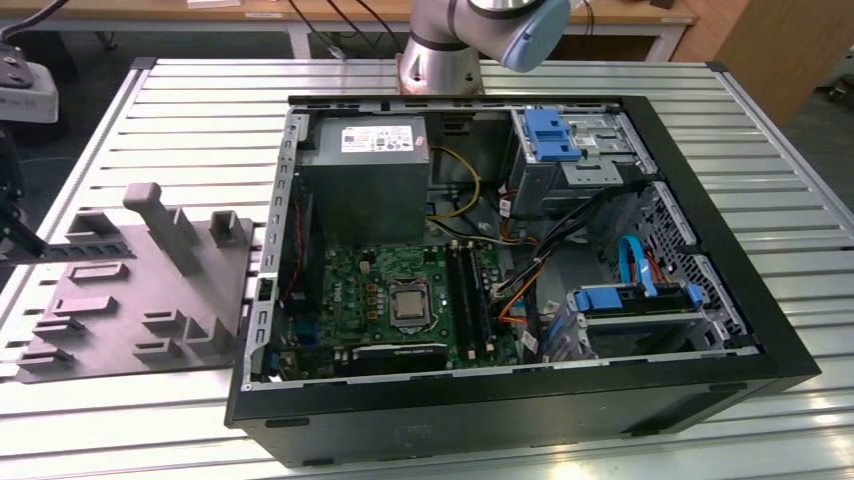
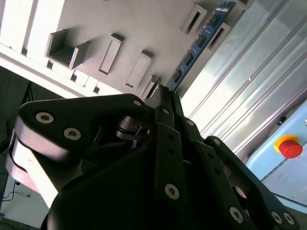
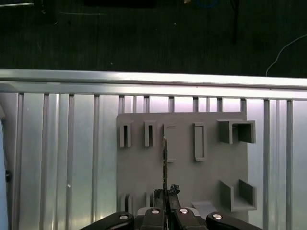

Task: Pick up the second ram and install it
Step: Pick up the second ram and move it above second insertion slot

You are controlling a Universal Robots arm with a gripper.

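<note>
In both wrist views my gripper (image 3: 165, 192) (image 2: 165, 93) is shut on one end of the second ram (image 3: 164, 158) (image 2: 201, 43), a thin blue-green strip with small black chips. In the first wrist view the ram shows edge-on, reaching out over the grey moulded tray (image 3: 192, 177) (image 2: 120, 19) in line with one of its narrow slots. I cannot tell whether the ram still touches the tray. In the exterior view the tray (image 1: 147, 300) lies on the table at the exterior view's left of the open computer case (image 1: 667, 130). The green motherboard (image 1: 374, 290) with its black slot rails (image 1: 467, 285) lies inside the case.
The case also holds a grey power supply (image 1: 363, 150), a blue drive bracket (image 1: 550, 135) and loose cables. The table (image 1: 774, 170) is ribbed aluminium. Its edge rail (image 3: 153, 77) runs just beyond the tray. A red button (image 2: 290, 146) sits off to one side.
</note>
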